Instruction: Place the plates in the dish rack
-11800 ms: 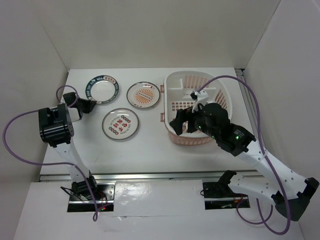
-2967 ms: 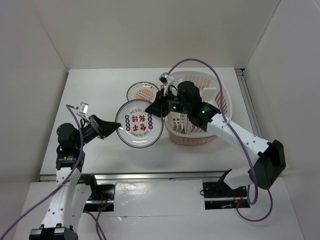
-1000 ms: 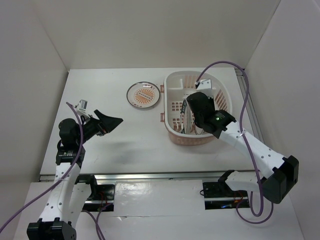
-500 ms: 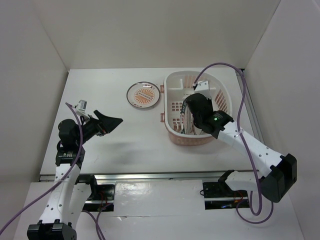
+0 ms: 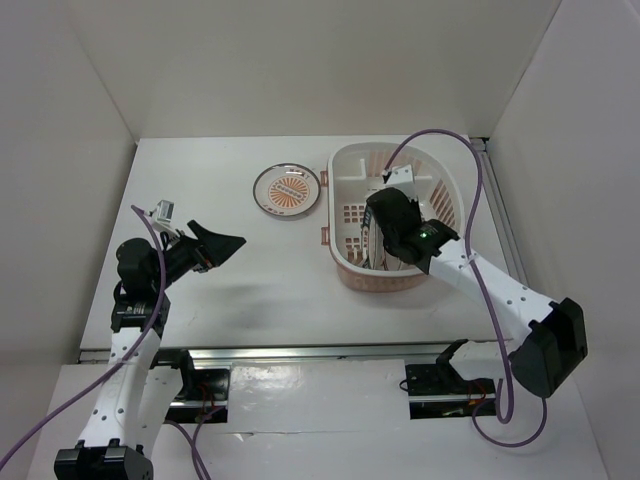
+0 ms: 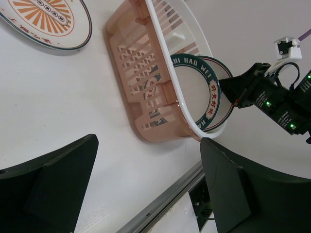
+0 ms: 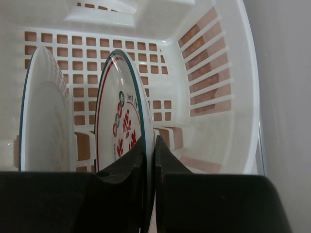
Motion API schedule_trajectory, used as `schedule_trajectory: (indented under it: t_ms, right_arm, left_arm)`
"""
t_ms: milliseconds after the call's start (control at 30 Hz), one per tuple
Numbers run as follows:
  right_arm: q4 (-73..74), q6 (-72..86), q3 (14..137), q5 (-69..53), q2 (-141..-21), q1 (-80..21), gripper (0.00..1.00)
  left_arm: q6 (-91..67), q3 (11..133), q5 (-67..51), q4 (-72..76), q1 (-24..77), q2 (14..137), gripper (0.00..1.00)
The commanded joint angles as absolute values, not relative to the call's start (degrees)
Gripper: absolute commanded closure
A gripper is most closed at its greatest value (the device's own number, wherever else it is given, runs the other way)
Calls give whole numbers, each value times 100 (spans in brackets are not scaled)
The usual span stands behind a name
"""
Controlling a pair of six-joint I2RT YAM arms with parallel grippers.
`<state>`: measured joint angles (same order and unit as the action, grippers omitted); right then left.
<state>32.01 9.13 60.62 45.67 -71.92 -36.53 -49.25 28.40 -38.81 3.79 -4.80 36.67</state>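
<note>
White table (image 5: pixel 200 180), pink dish rack (image 5: pixel 352 212) on the right side. Right gripper (image 7: pixel 149 148) is pinched on the rim of the red-character plate (image 7: pixel 124 128), holding it on edge inside the rack so it stands beside the blue-green plate (image 7: pixel 43 121). It's probably touching bottom, hard to tell. Left gripper (image 5: pixel 228 243) hangs wide apart, empty. Orange plate (image 5: pixel 287 189) lies on the table.

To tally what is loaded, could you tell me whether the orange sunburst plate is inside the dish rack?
No, the orange sunburst plate lies flat on the table beside the dish rack.
</note>
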Motion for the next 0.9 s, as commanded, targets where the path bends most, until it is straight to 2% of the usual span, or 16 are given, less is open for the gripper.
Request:
schedule_trajectory:
  t_ms: [0, 133, 200, 233, 367, 400, 433, 633, 700, 867]
  right_arm:
    - [2875, 967, 6056, 4562, -7225, -3569, 100]
    - [2874, 967, 6056, 4562, -7330, -3507, 100]
    - [2926, 1028, 6117, 4562, -7400, -3507, 96]
    - [2927, 1028, 6117, 4562, -7400, -3507, 78]
    - [2979, 1081, 6169, 4614, -7400, -3507, 45]
    - [2979, 1133, 6170, 4614, -7400, -3507, 31]
    - [3084, 1203, 6222, 4675, -7400, -3507, 26]
    - [3506, 1414, 6740, 4799, -7286, -3507, 13]
    - [3910, 1477, 7135, 4931, -7234, -3507, 0]
    - [4770, 1678, 7909, 5098, -7128, -3507, 0]
  left_arm:
    - [-4764, 2936, -3938, 527, -501, 3595, 0]
    - [-4764, 2936, -3938, 527, -501, 3595, 0]
    - [-4764, 2936, -3938, 527, -501, 3595, 0]
    - [-4764, 2936, -3938, 527, -501, 3595, 0]
    - [-4764, 2936, -3938, 527, -501, 3595, 0]
    - [-4764, 2936, -3938, 527, -501, 3595, 0]
    - [-4764, 2936, -3938, 527, -501, 3595, 0]
    - [-4764, 2936, -3877, 527, -501, 3700, 0]
    - [-4764, 2936, -3815, 527, -501, 3752, 0]
    - [-4764, 2936, -3622, 466, -501, 3954, 0]
